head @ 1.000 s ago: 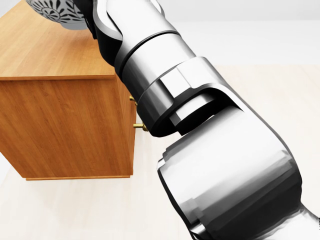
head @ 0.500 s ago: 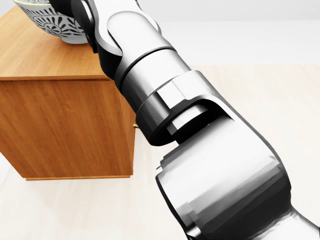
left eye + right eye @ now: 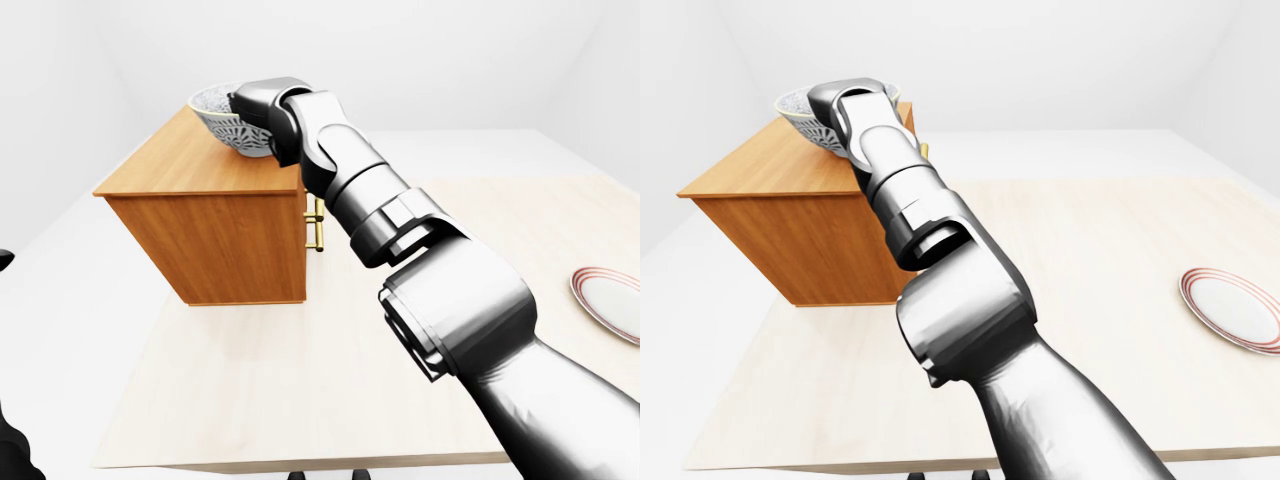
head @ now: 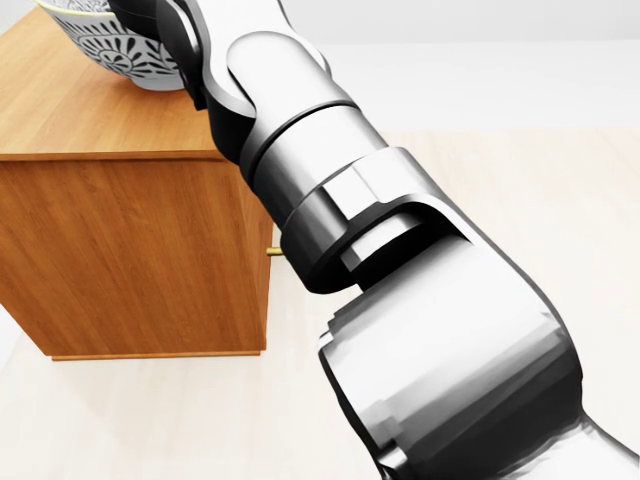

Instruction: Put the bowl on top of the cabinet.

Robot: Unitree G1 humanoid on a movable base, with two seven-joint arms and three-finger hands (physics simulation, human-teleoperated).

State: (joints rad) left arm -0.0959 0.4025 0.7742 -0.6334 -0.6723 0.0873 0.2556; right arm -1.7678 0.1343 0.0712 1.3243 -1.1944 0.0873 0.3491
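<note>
- A plate (image 3: 1232, 308), white with a red-striped rim, lies flat at about three o'clock in the right-eye view.
- It rests on a pale wooden table (image 3: 1100, 260).

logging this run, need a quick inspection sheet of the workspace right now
surface: pale wooden table, mostly bare.
job's things: patterned bowl over the top of the wooden cabinet, at its back part in the left-eye view; whether it rests on the top cannot be told.
clutter: red-rimmed plate near the table's right edge.
grippers: right robot hand is at the bowl, its fingers hidden by the wrist; left robot hand not seen.
cables: nothing seen.
surroundings: plain white floor and walls; brass handle on the cabinet's right face.
</note>
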